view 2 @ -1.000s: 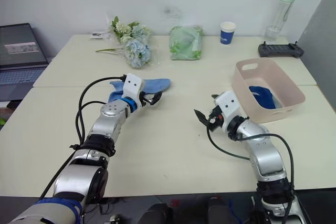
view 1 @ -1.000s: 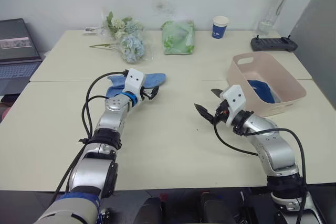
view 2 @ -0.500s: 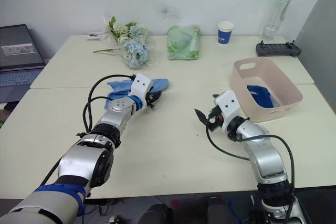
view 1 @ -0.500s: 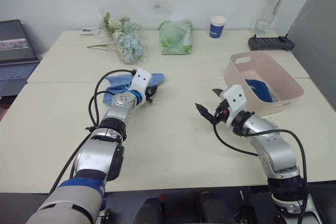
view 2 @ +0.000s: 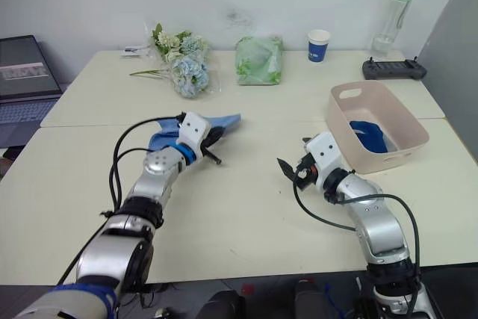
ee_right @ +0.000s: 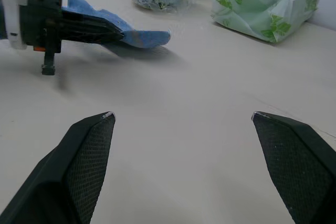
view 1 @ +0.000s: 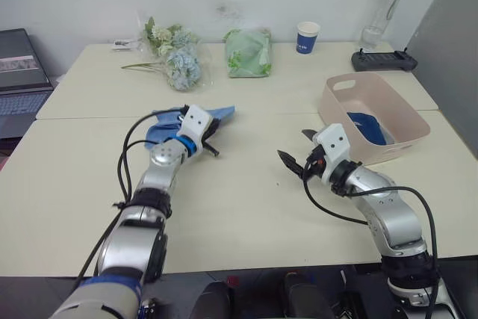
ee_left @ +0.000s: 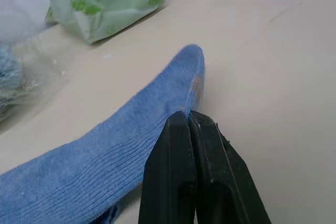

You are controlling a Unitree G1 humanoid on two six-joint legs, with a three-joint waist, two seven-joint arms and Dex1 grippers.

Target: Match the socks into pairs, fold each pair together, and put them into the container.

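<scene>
Right now a light blue sock (view 1: pixel 196 116) lies on the desk (view 1: pixel 246 207) left of centre, its toe end lifted off the surface and pinched in the left gripper (ee_left: pixel 188 116), whose two black fingers are pressed together over the fabric. Well apart to the right, the pink container (view 1: pixel 376 116) sits near the desk's edge with a dark blue sock (view 1: pixel 367 126) inside, and the right gripper (view 1: pixel 297 149) hovers beside it with fingers spread wide, holding nothing. Farther back stand a green bag (view 1: pixel 249 52), flowers (view 1: pixel 174 56) and a blue cup (view 1: pixel 307 36).
</scene>
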